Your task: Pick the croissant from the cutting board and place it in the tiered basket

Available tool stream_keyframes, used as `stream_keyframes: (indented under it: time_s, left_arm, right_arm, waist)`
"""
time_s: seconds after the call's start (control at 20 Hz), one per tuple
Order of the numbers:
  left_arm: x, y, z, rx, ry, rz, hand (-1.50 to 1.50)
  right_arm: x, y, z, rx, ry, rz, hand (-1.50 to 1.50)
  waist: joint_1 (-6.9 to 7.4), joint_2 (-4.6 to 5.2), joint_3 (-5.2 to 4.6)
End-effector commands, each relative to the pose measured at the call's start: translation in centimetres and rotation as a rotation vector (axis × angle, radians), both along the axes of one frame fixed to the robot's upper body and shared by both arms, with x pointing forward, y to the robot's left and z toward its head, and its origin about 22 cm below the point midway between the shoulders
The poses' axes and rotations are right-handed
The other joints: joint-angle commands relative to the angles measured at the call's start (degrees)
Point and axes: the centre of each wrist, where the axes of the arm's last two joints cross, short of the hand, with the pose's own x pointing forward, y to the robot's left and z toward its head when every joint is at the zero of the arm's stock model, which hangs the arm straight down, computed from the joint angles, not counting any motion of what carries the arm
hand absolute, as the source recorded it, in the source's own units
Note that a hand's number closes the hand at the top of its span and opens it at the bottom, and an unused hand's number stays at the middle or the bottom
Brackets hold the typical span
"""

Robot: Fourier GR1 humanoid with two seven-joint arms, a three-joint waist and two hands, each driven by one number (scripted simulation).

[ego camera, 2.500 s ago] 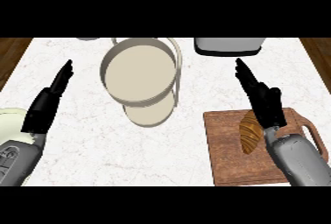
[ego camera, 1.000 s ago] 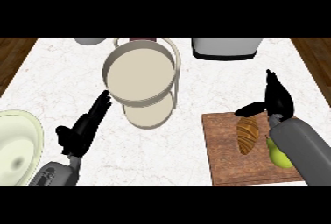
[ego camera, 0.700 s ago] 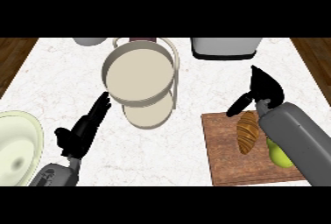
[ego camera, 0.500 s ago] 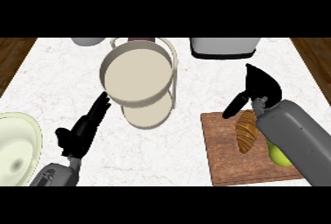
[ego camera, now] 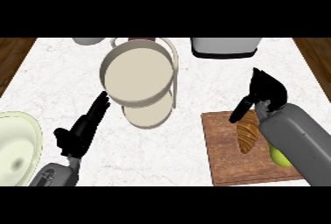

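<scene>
On the wooden cutting board (ego camera: 226,162) at the bench's (ego camera: 187,148) near right lies the croissant (ego camera: 246,133), long, ridged, golden-brown. It is probably light, flaky and easily crushed, so a hold across its thick middle looks wisest. The right hand (ego camera: 264,92) hangs just above its far end, fingers relaxed, thumb lowered, gripping nothing. The left hand (ego camera: 82,129) rests open at the near left. Farther off stands the tiered basket (ego camera: 139,78), with round pale trays.

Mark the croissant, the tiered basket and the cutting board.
croissant (ego camera: 246,133), head view, middle of its brown crust.
tiered basket (ego camera: 137,77), head view, floor of the upper tier.
cutting board (ego camera: 226,158), head view, bare wood left of the croissant.
</scene>
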Motion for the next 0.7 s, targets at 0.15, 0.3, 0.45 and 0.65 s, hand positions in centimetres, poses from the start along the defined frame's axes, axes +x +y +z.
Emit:
stream_keyframes:
  time_s: [0.15,0.3,0.45,0.65]
  left_arm:
    - [0.0,-0.3,0.2,0.009,0.005,-0.012,0.00]
    - [0.5,0.0,1.0,0.004,-0.009,-0.012,0.00]
    - [-1.0,-0.7,-0.5,0.003,0.007,-0.022,0.00]
    - [0.3,-1.2,1.3,-0.002,-0.007,-0.017,0.00]
  right_arm:
    - [-0.7,0.5,-3.2,-0.027,0.170,-0.253,-1.50]
    - [-1.3,0.9,-3.5,-0.002,0.148,-0.252,-1.50]
    - [-1.5,0.7,-4.6,-0.021,0.147,-0.247,-1.50]
    - [-2.6,-1.6,-6.7,-0.029,0.168,-0.307,-1.50]
  waist:
    - [0.59,0.24,0.11]
    - [0.74,0.28,0.13]
    - [1.02,0.37,0.14]
    - [0.74,0.31,0.17]
